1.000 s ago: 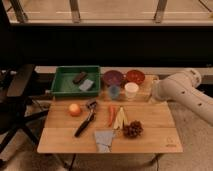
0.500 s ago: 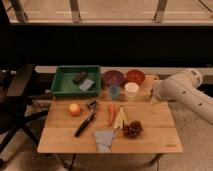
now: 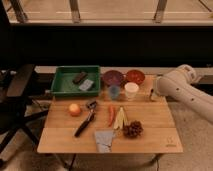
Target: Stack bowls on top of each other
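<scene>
The dark purple bowl (image 3: 113, 77) and the red-orange bowl (image 3: 135, 76) sit side by side at the back of the wooden table (image 3: 150, 135), apart from each other. A small blue cup (image 3: 114, 92) and a cream-white cup (image 3: 131, 90) stand just in front of them. My gripper (image 3: 152, 94) hangs at the end of the white arm (image 3: 182, 90) near the table's right back edge, to the right of the white cup and the red-orange bowl, holding nothing that I can see.
A green tray (image 3: 62, 85) with a dark block and a sponge stands at the back left. An orange fruit (image 3: 74, 109), a black tool (image 3: 85, 122), a chili (image 3: 111, 115), banana pieces (image 3: 120, 118), grapes (image 3: 132, 129) and a grey cloth (image 3: 104, 140) lie on the table. A black chair (image 3: 15, 100) stands at the left.
</scene>
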Available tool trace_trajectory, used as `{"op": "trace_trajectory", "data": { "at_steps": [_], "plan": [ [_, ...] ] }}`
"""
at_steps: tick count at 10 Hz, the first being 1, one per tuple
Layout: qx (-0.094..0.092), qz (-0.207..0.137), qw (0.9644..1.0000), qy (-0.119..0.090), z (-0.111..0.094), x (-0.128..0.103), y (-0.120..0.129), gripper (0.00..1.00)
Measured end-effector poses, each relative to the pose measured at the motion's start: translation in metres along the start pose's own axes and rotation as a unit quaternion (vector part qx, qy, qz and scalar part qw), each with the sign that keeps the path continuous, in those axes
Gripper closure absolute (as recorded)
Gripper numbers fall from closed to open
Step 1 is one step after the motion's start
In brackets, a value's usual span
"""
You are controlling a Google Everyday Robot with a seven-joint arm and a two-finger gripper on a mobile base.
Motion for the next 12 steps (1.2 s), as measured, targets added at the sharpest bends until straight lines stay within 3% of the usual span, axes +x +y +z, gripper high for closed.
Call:
{"op": "trace_trajectory", "data": {
  "at_steps": [1,4,7,9,12],
  "plan": [
    [0.006,-0.006,1.0,0.001,0.008,0.003,0.0,0.35],
    [0.009,-0.024,0.9995,-0.02,0.035,0.002,-0.005,0.35],
    [0.01,-0.042,0.9985,-0.035,0.072,-0.006,-0.032,0.35],
    [-0.002,-0.036,0.9987,-0.035,0.093,-0.003,-0.057,0.35],
    [-0.02,-0.028,0.9987,-0.039,0.109,-0.007,-0.074,0.35]
  ]
}}
